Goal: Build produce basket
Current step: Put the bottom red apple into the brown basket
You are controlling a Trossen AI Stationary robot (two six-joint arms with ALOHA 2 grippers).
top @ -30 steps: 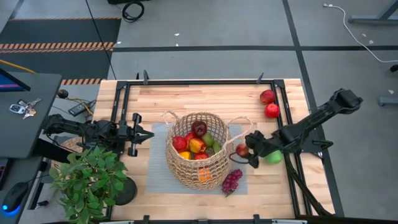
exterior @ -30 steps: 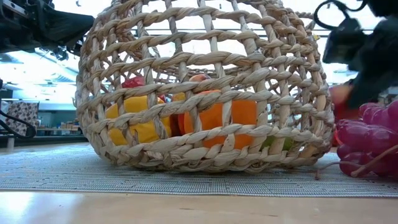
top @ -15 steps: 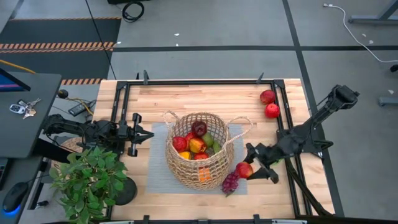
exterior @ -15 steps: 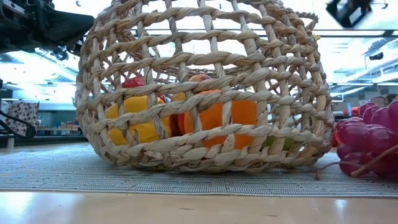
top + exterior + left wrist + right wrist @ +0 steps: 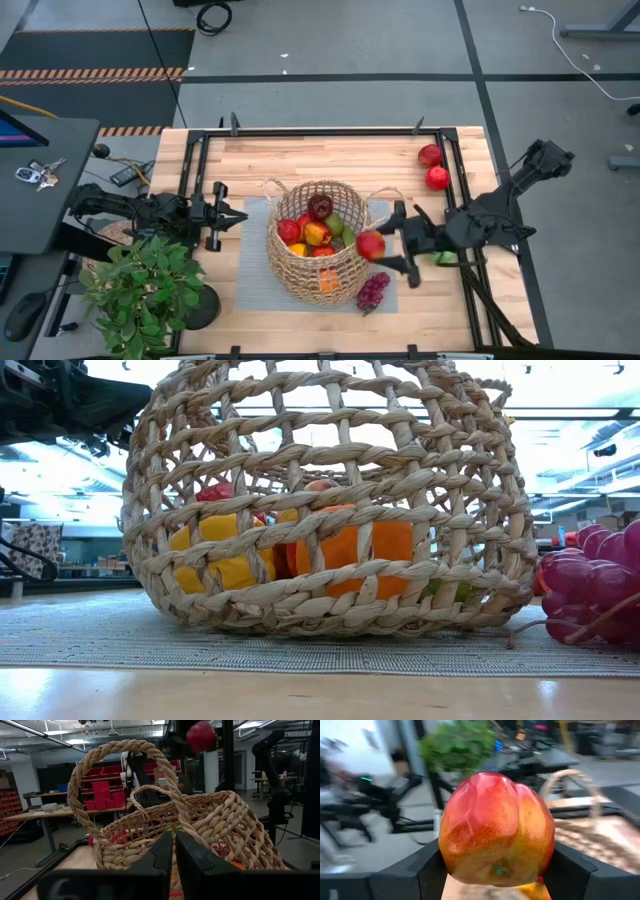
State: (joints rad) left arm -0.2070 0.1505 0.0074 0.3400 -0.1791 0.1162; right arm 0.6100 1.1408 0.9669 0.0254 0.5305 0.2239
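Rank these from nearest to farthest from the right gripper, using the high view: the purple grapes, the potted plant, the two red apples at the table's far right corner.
1. Purple grapes, on the mat just below the right gripper.
2. Two red apples, at the far right corner.
3. Potted plant, at the opposite, left edge.

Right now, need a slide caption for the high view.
Right gripper carries a red apple to the basket rim; left gripper waits shut beside it.

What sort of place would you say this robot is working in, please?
Probably a robotics lab or workshop: a wooden table fenced by a black metal frame stands on a bare grey floor, and the left wrist view shows red storage bins on shelving and workbenches behind the wicker basket.
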